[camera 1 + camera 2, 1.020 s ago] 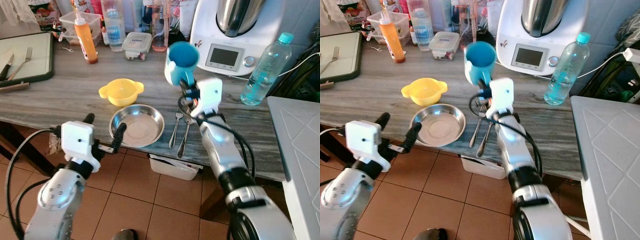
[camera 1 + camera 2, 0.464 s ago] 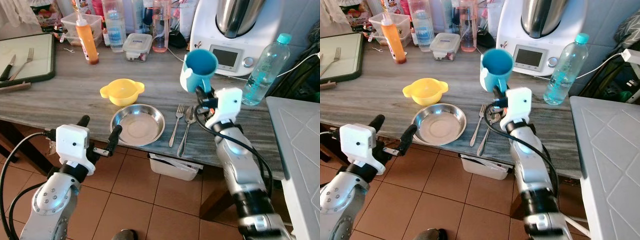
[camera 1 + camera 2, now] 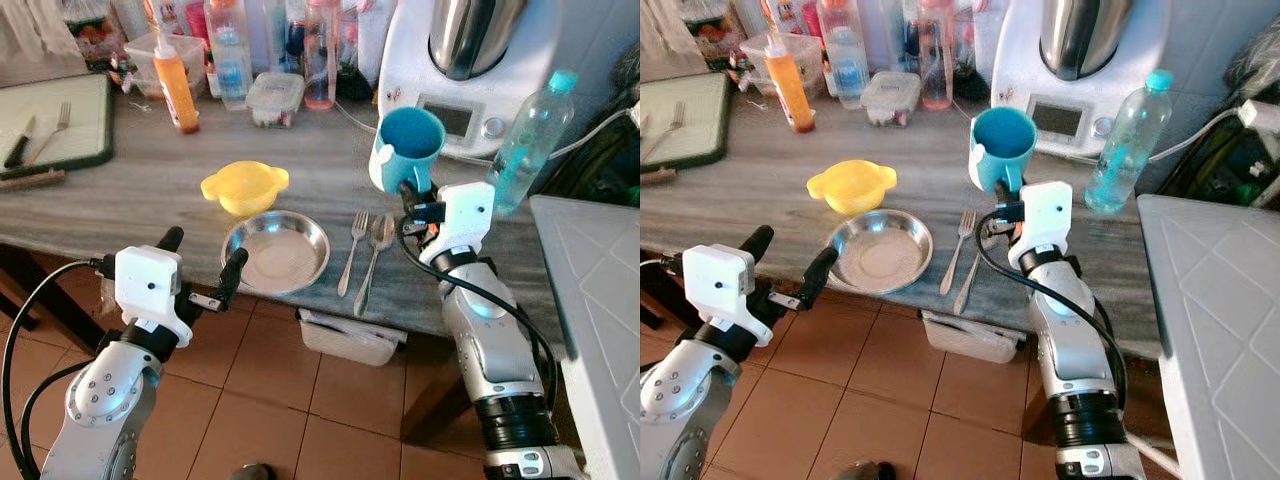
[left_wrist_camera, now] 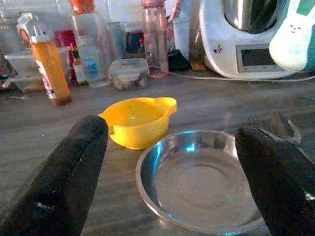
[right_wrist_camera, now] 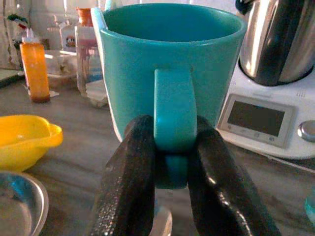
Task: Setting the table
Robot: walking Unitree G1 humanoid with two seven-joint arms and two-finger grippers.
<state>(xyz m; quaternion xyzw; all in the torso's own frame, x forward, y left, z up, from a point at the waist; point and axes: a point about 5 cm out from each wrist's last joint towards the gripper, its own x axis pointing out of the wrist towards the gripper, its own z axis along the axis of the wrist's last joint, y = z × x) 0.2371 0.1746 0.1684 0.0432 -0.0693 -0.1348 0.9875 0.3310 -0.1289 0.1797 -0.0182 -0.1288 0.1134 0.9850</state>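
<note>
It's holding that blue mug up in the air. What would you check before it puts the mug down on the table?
1. Grip: right hand pinches the blue mug by its handle: ok.
2. Mug upright, opening up: ok.
3. Mug contents: cannot tell.
4. Bare tabletop right of the spoon and fork: ok.
5. Steel plate and yellow bowl already set: ok.
6. Left hand open, off the table edge, out of the way: ok.

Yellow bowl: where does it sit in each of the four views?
Left eye: yellow bowl, left of centre, just behind the steel plate.
Right eye: upper left of centre, behind the plate.
Left wrist: mid-frame, between the finger silhouettes.
Right wrist: left edge, partly cut off.
Shared landmark: steel plate.
</note>
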